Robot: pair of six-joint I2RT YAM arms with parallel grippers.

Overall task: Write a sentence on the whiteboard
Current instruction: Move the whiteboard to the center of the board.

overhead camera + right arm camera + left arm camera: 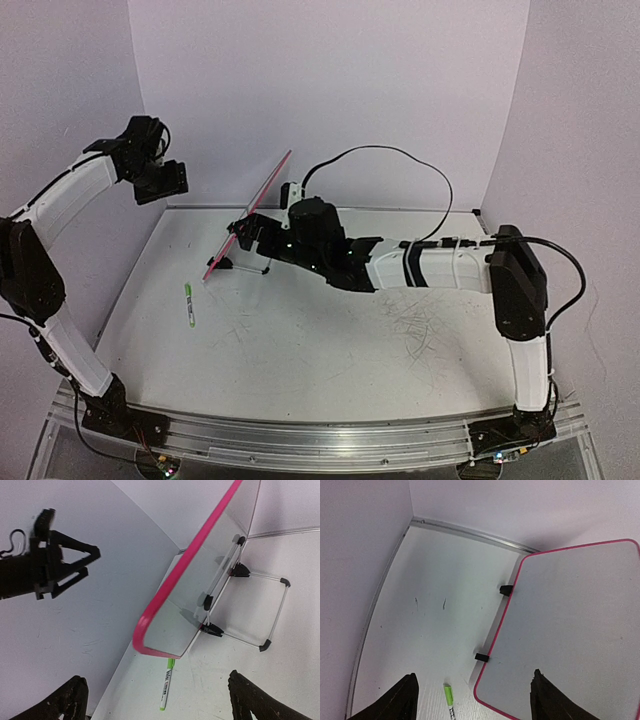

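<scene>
The whiteboard (570, 625) stands tilted on its silver wire stand (272, 611) at the back left of the table, and its pink rim (252, 212) is edge-on from above. The sentence is out of view; the part of the board's face that shows is plain white. A green marker (189, 302) lies on the table in front of the board. My left gripper (474, 674) hangs open high above the marker (448, 695) with nothing in it. My right gripper (156, 677) is open behind the board's lower edge, close to it, with nothing held.
White walls enclose the table at the back and on both sides. A metal strip (470, 532) runs along the back edge. Faint grey scratches (415, 325) mark the table right of centre. The right arm (420, 265) stretches across the middle.
</scene>
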